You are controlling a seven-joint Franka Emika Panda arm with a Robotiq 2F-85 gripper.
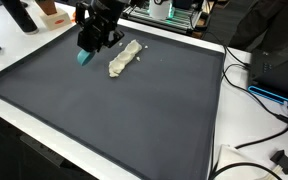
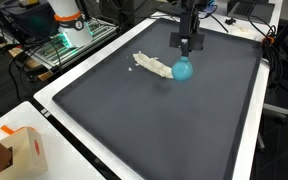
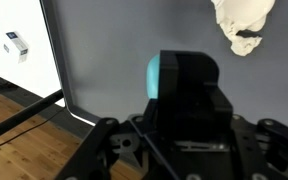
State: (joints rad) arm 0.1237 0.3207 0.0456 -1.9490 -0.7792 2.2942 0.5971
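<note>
The teal object (image 2: 183, 69) is held in your hand, up in the air over the dark mat (image 2: 154, 120). In an exterior view the teal shows at 7 o'clock from the hand's tip (image 1: 91, 45), peeking out beside the fingers. In the wrist view only a strip of teal (image 3: 157, 75) shows, at 9 o'clock from the hand's black body (image 3: 189, 80), which covers the rest. The fingers are holding the object.

Just beside the teal object lies a white crumpled piece (image 2: 152, 65), at 3 o'clock from it in that exterior view and at 2 o'clock from it in the wrist view (image 3: 242, 22). The two are close but apart.

The mat covers most of the white bench (image 2: 54, 105). At 10 o'clock on the bench edge stands an orange and white box (image 2: 19, 150). Black cables (image 1: 256, 95) trail off the mat's side in an exterior view, and wooden floor (image 3: 14, 115) shows past the bench in the wrist view.
</note>
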